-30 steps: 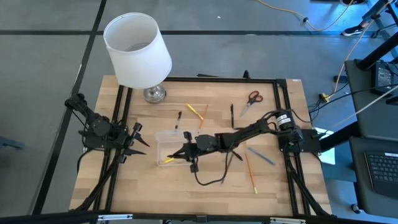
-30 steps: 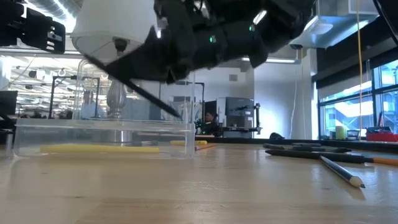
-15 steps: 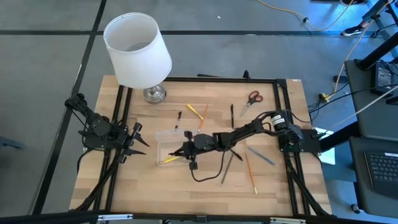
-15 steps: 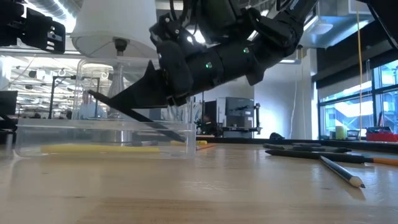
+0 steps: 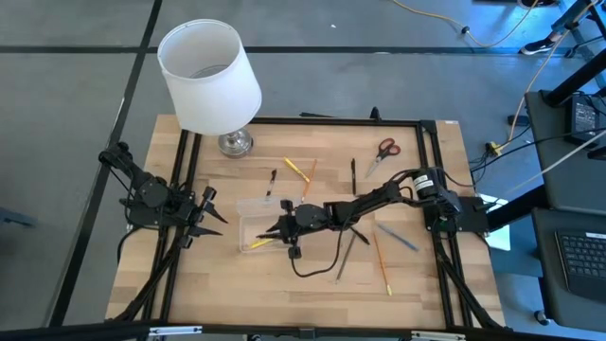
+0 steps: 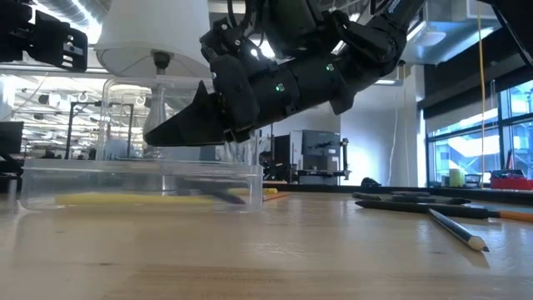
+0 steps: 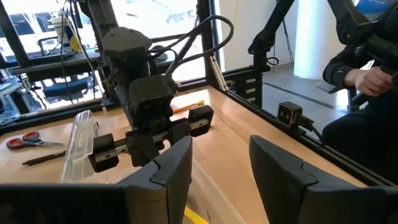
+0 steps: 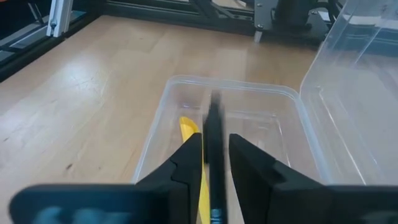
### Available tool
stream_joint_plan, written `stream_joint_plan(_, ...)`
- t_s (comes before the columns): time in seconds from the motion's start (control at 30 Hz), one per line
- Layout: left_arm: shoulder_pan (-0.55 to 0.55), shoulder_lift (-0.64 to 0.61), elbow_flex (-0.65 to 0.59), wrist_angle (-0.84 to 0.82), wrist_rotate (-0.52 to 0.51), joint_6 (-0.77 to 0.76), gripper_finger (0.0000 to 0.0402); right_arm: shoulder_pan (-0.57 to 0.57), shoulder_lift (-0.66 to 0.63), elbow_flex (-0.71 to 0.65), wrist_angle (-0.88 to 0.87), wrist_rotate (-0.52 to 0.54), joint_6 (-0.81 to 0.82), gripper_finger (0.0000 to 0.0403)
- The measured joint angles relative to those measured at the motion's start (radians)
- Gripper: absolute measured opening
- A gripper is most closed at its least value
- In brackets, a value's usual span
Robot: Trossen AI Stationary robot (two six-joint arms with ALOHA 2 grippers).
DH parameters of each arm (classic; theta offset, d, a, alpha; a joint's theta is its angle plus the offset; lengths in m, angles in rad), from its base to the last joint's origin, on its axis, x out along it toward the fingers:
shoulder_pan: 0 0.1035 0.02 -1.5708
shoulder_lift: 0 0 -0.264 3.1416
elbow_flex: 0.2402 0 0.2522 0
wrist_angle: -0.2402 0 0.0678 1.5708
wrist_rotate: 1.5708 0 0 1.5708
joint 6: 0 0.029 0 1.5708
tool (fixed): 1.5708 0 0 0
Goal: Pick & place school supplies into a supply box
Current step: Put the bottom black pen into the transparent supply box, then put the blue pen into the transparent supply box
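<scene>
The supply box point(image 5: 254, 230) of clear plastic lies near the table's middle, its lid point(image 8: 354, 93) standing open. A yellow pencil point(image 8: 188, 127) lies on its floor. A dark pencil point(image 8: 214, 140), blurred, sits low inside the box point(image 6: 218, 193), below my right gripper's fingers. My right gripper point(image 6: 166, 133) hovers over the box, slanting down from the table's right, fingers a little apart point(image 8: 214, 168) and open. My left gripper point(image 5: 213, 216) waits open at the table's left, beside the box.
A white-shaded lamp point(image 5: 210, 76) stands at the far left. Red-handled scissors point(image 5: 383, 152) and loose pencils point(image 5: 301, 170) point(image 5: 354, 175) point(image 5: 381, 260) lie far of and right of the box. A person point(image 7: 367, 74) sits beyond the table's edge.
My right gripper has sunk a little toward the box and let go of the dark pencil. The pencil, which slanted down from the fingertips into the box, has dropped and now lies low inside it.
</scene>
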Motion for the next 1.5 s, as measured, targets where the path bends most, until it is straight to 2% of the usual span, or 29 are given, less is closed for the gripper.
stream_joint_plan(0.3,0.0,0.0,0.0,0.0,0.0,-0.001,0.0155,0.0,-0.007,0.0,-0.001,0.0,-0.007,0.0119)
stream_joint_plan(0.43,0.0,0.0,0.0,0.0,0.001,-0.037,0.0154,0.007,-0.053,0.0,-0.025,0.0,-0.03,0.0131)
stream_joint_plan(0.7,0.0,0.0,0.0,0.0,0.001,-0.059,0.0152,0.045,-0.208,0.0,-0.324,0.0,-0.023,0.0133)
stream_joint_plan(0.83,0.0,0.0,0.0,0.0,0.001,-0.059,0.0154,0.072,-0.245,0.0,-0.441,0.0,-0.024,0.0133)
stream_joint_plan(1.13,0.0,0.0,0.0,0.0,0.001,-0.061,0.0152,0.077,-0.234,-0.025,-0.406,0.008,-0.03,0.0133)
stream_joint_plan(1.3,0.0,0.0,0.0,0.0,0.0,-0.068,0.0154,0.079,-0.234,-0.033,-0.416,0.062,-0.03,0.0133)
stream_joint_plan(1.5,0.0,0.0,0.0,0.0,0.0,-0.068,0.015,0.078,-0.234,-0.033,-0.405,0.065,-0.03,0.0133)
